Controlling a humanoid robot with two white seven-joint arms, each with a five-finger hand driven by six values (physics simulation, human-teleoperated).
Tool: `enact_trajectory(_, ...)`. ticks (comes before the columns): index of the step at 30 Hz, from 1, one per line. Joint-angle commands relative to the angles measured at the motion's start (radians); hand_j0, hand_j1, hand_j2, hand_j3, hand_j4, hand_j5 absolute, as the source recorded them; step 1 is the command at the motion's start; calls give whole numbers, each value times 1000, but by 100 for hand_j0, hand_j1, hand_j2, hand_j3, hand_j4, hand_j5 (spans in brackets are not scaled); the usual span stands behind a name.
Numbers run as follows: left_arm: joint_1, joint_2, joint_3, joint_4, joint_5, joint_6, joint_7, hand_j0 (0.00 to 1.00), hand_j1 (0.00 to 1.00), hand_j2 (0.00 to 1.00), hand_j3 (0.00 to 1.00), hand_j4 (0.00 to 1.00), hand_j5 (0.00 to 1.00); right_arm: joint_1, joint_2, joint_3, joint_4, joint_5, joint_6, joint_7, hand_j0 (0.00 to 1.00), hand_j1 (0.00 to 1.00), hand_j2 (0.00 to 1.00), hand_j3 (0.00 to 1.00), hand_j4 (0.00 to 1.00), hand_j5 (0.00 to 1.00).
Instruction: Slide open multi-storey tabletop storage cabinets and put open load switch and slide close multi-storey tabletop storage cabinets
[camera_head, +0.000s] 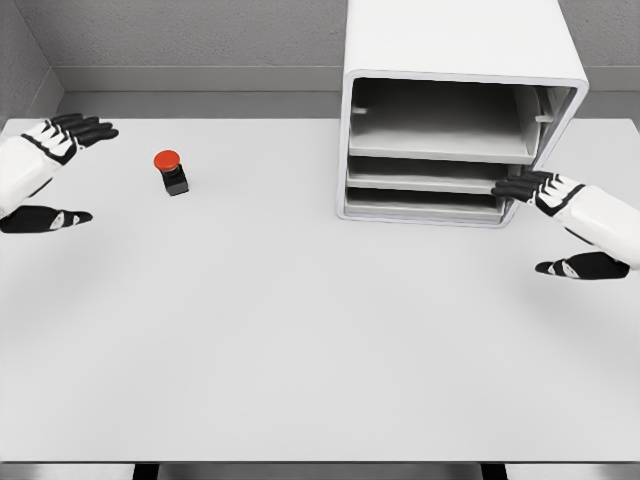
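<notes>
Right hand (548, 192): fingers extended, holding nothing, tips at the lower right front edge of the storage cabinet (455, 110), upper right of frame. Shelves exposed. Load switch (173, 172), red-capped, stands upper left on the table (300, 340). Left hand (55, 150): spread, empty, just left of it. Step judged: opening; next, grasp switch.

No text, label, brand, number or sign can be read anywhere.
</notes>
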Motion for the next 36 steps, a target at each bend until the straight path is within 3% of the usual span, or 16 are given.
enact_trajectory(1, 0, -39, -2, -5, 1, 0, 0, 100, 100, 100, 100, 100, 100, 0, -1, -1, 0, -5, 2, -1, 100, 100, 100, 100, 100, 100)
enact_trajectory(3, -15, -94, -1, 2, 3, 0, 0, 100, 100, 100, 100, 100, 100, -2, 0, 1, 1, 5, 2, -1, 100, 100, 100, 100, 100, 100)
enact_trajectory(6, -29, -105, -1, 7, 1, 0, 0, 100, 100, 100, 100, 100, 100, -2, 39, -27, 3, 7, 2, -1, 100, 100, 100, 100, 100, 100)
enact_trajectory(8, -29, -122, -2, 9, 0, 0, 0, 100, 100, 100, 100, 100, 100, 11, 115, -130, 27, 7, 2, 16, 100, 100, 100, 100, 100, 100)
enact_trajectory(10, -28, -143, -24, 8, 1, 0, 0, 100, 100, 100, 100, 100, 100, 14, 151, -134, -3, 7, 2, 173, 100, 100, 100, 100, 100, 100)
enact_trajectory(11, -26, -175, -39, 15, 4, 0, 0, 100, 100, 100, 100, 100, 100, 18, 123, -131, -45, 7, 2, 185, 100, 100, 100, 100, 100, 100)
enact_trajectory(12, -26, -180, -41, 31, 4, 0, 0, 100, 100, 100, 100, 100, 100, 14, 50, -127, -45, 1, 2, 176, 100, 100, 100, 100, 100, 100)
enact_trajectory(13, -26, -181, -42, 39, 6, 0, 2, 100, 100, 100, 100, 100, 100, -3, 3, -102, -45, -5, 2, 170, 100, 100, 100, 100, 100, 100)
enact_trajectory(15, -31, -186, -41, 39, 12, 0, 3, 100, 100, 100, 100, 100, 100, -58, -21, 1, -45, -4, 2, 147, 100, 100, 100, 100, 100, 100)
enact_trajectory(17, -41, -186, -38, 42, 13, 0, 5, 100, 100, 100, 100, 100, 100, -159, -69, 151, -43, -2, 2, 147, 100, 100, 100, 100, 100, 100)
enact_trajectory(20, -74, -175, -29, 44, 15, 0, 6, 100, 100, 100, 100, 100, 100, -279, -105, 292, -43, -1, 2, 145, 100, 100, 100, 100, 100, 100)
enact_trajectory(26, -141, -172, 33, 76, 13, 0, 6, 100, 100, 100, 100, 100, 100, -454, -109, 453, -39, 2, 2, 148, 100, 100, 100, 100, 100, 100)
enact_trajectory(30, -150, -160, 51, 85, 10, 0, 6, 100, 100, 100, 100, 100, 100, -618, -107, 608, 36, -2, 2, 144, 100, 100, 100, 100, 100, 100)
enact_trajectory(36, -149, -138, 37, 84, 3, 0, 2, 100, 100, 100, 100, 100, 100, -764, -87, 766, 110, -5, 2, 141, 100, 100, 100, 100, 100, 100)
